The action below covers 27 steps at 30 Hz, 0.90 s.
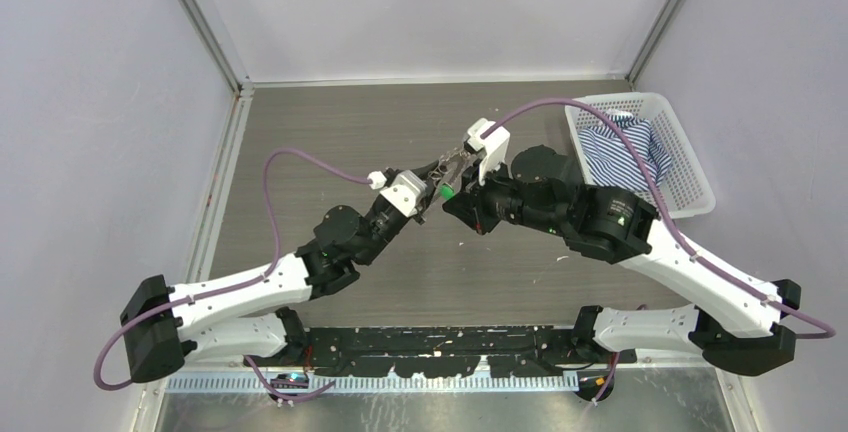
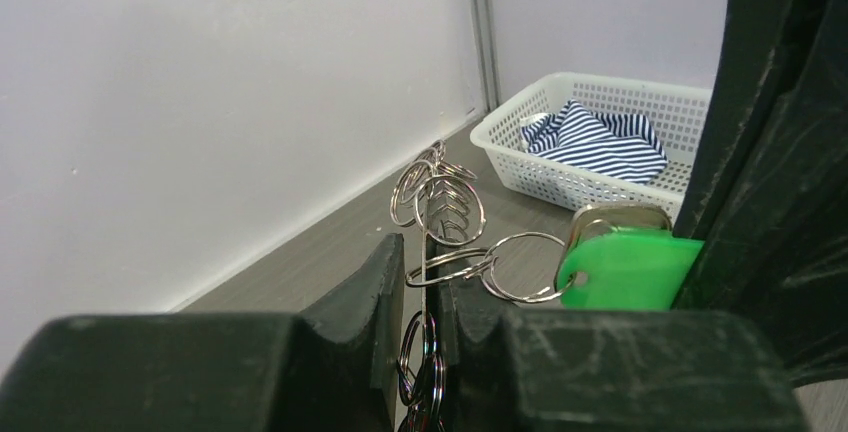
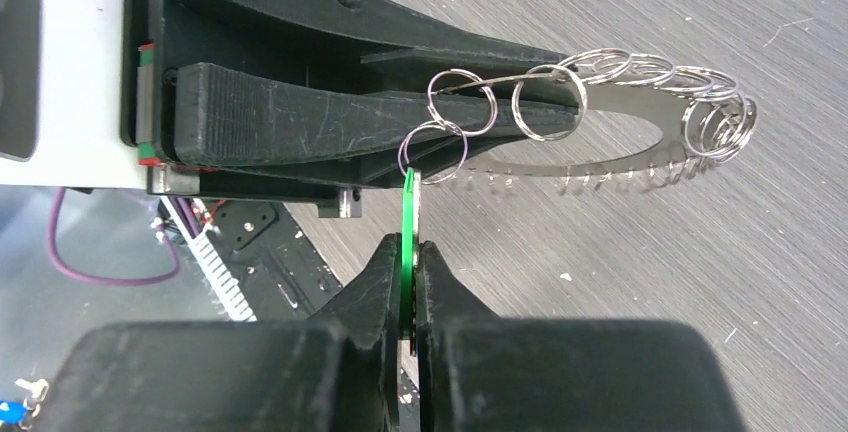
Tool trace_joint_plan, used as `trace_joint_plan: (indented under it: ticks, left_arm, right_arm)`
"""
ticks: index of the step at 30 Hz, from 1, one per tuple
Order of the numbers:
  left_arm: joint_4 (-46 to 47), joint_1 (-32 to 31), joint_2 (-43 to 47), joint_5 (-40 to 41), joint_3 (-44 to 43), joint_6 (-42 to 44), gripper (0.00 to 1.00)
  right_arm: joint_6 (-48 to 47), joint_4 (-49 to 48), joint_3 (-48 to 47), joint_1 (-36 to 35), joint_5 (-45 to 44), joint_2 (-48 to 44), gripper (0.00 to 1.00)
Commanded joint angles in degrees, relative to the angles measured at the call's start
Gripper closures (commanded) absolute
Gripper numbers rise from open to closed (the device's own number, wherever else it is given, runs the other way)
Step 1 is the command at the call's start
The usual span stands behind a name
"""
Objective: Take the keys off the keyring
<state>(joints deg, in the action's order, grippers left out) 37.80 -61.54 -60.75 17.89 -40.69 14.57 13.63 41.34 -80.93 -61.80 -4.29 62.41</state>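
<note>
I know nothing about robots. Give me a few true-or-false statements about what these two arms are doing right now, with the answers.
1. The right gripper is pinching the green-headed key. True.
2. The white basket is empty. False: a striped cloth lies in it.
3. The left gripper is shut on the keyring. True.
4. The keyring lies flat on the table. False: the two grippers hold it up above the table.
5. The white basket stands on the left arm's side. False: it sits at the far right of the table.
</note>
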Motion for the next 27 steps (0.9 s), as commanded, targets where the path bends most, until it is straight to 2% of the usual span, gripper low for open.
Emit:
trace_joint_plan:
  ticks: [1, 3, 7, 13, 21, 27]
  left_arm:
    - [2.4, 4.5, 1.0, 6.3, 0.3, -1.9, 0.99]
    - [2.7, 4.5, 2.0, 3.5, 1.3, 0.2, 0.99]
    - [5.3, 4.5, 4.1, -4.9, 5.8, 6.6, 1.00]
    - [-1.6, 4.5, 6.9, -16.3, 6.8, 9.2, 1.00]
    - [-4.2, 4.3, 11.8, -17.6, 8.1, 9.5, 1.00]
    - [-7.0, 1.3, 12.9, -18.3, 7.4, 15.1, 1.00]
  right_arm:
    - [0.1, 1.7, 1.6, -2.4, 5.0, -2.9, 0.99]
    - [-0.6, 2.2, 0.7, -2.4, 0.6, -3.5, 0.99]
    - [-2.1, 2.9, -1.9, -2.4, -2.2, -4.9, 0.99]
    - [-3.8, 6.4, -7.2, -2.4, -6.8, -4.3, 0.99]
    - [-4.4, 7.5, -9.5, -2.4, -2.2, -2.6, 0.99]
    - [-4.5, 7.9, -11.7, -2.4, 0.0, -0.1, 0.99]
